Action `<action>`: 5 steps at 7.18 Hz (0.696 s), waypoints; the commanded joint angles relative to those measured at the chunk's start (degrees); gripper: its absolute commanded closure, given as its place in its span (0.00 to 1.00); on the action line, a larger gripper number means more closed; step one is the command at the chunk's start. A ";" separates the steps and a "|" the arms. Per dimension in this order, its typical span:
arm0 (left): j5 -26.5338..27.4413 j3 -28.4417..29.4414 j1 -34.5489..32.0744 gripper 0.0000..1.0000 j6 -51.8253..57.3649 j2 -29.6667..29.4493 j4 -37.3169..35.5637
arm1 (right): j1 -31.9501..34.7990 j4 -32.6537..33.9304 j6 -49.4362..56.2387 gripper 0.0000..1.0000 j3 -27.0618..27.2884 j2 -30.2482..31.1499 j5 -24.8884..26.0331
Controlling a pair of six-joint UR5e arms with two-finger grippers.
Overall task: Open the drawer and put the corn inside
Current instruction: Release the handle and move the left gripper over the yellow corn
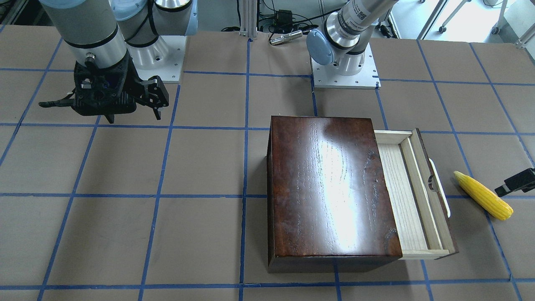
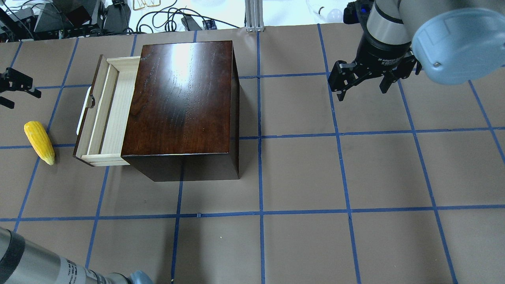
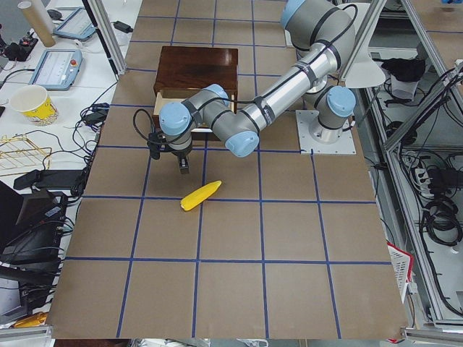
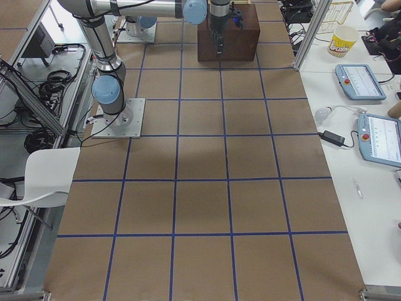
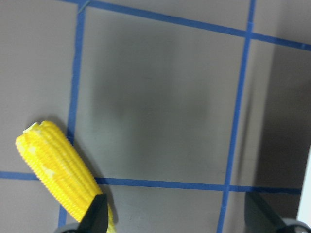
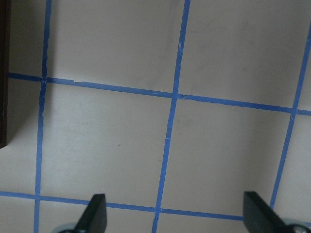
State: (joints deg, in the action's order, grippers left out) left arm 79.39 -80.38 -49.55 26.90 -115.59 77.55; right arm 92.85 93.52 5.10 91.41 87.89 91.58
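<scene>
The drawer (image 2: 112, 110) stands pulled out of the glossy dark-brown box (image 2: 183, 94), its pale-wood tray empty and its white handle (image 2: 83, 110) facing left. The yellow corn (image 2: 39, 142) lies flat on the table just outside the drawer front; it also shows in the front view (image 1: 484, 195). My left gripper (image 2: 24, 100) is open and empty, hovering beside the corn at the view's left edge. In the left wrist view the corn (image 5: 60, 174) lies by one fingertip (image 5: 97, 213). My right gripper (image 2: 361, 94) is open and empty, far right of the box.
The table is brown board with a blue tape grid (image 2: 260, 173). The arm bases (image 1: 345, 71) stand at the robot's side. Cables and gear (image 2: 118, 15) lie beyond the far edge. Bare board lies around the corn and right of the box.
</scene>
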 commanded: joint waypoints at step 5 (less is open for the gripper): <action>5.95 -1.35 2.00 0.00 -11.05 -6.83 -3.90 | -0.12 0.00 0.00 0.00 0.00 0.00 0.00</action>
State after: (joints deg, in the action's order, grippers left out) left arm 85.22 -81.03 -47.60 18.72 -121.08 73.81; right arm 92.86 93.52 5.10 91.41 87.89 91.58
